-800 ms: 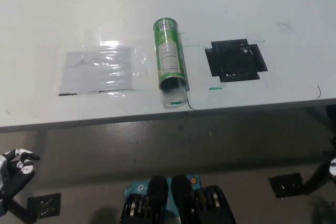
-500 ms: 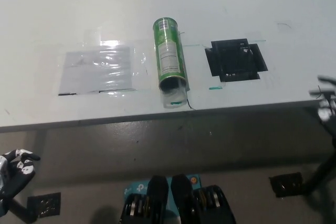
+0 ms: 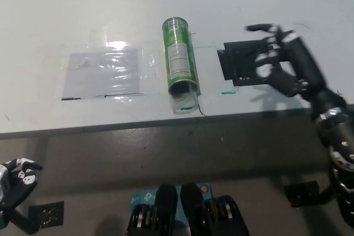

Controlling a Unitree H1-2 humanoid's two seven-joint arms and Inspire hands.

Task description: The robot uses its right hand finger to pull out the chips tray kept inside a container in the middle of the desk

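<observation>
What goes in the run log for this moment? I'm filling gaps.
right hand: open, above black patch, apart from green can | tray: protruding slightly | left hand: resting low

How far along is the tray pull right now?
Early. Done: nothing; the clear tray only peeks from the green container lying on the desk. In hand: right hand open above the black patch. Left: reach the tray and pull. Left hand rests low.

A green chips container [image 3: 180,63] lies on its side in the middle of the worktop [image 3: 166,4], closed end away, open mouth toward the near edge. A clear chips tray [image 3: 184,102] sticks slightly out of that mouth.
</observation>
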